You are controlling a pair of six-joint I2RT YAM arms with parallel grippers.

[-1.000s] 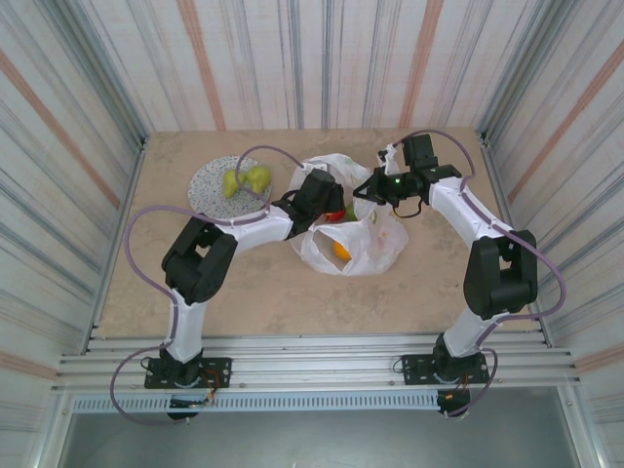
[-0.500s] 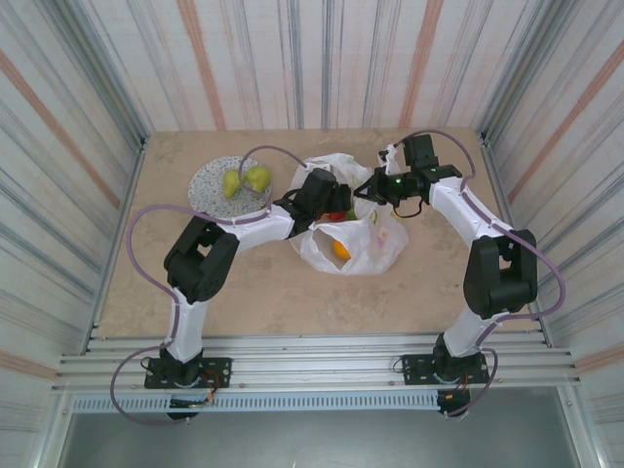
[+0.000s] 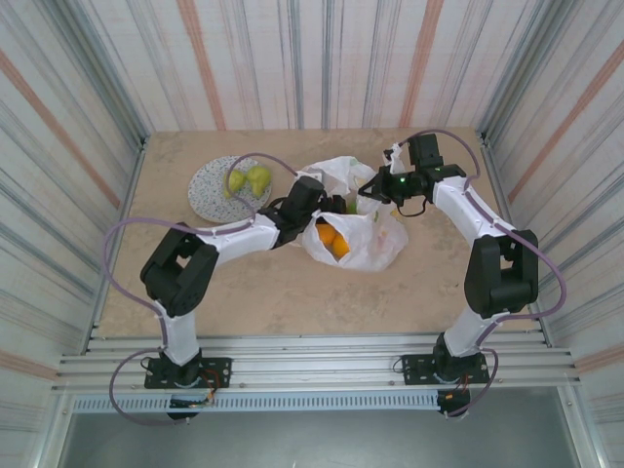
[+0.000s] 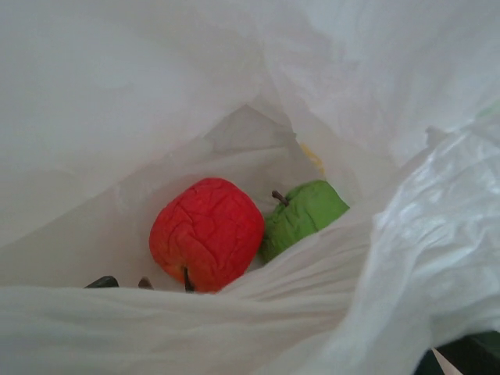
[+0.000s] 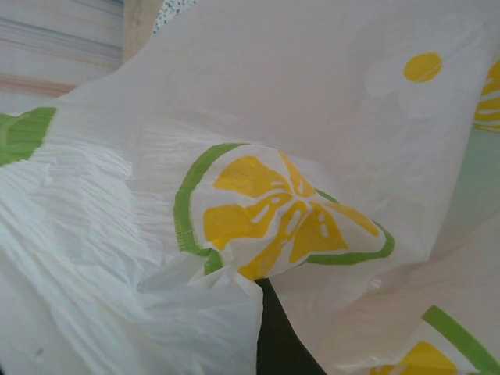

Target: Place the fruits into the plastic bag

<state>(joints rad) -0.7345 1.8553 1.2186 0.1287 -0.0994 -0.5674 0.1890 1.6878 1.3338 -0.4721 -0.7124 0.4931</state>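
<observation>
Beige marbled table [image 3: 263, 283], striped walls [image 3: 292, 58], plastic bag [image 3: 375, 244] mid-table with fruits [image 3: 331, 241] inside, my right gripper [image 3: 363, 193] pinching its rim, my left gripper [image 3: 325, 205] at its mouth, spread I cannot tell, two pears [image 3: 247, 179] on plate [image 3: 207, 190]

Robot lab booth: striped wall panels [image 3: 322, 58], beige tabletop [image 3: 263, 292], aluminium rail [image 3: 312, 366].

Seen from above, the left arm [image 3: 239, 234] bends sharply at the elbow and reaches right toward the centre. The left pincer [image 3: 325, 206] sits low, its jaws hidden. The right arm [image 3: 466, 216] folds leftward, the right pincer [image 3: 364, 191] clamped on the plastic bag [image 5: 258, 211].
</observation>
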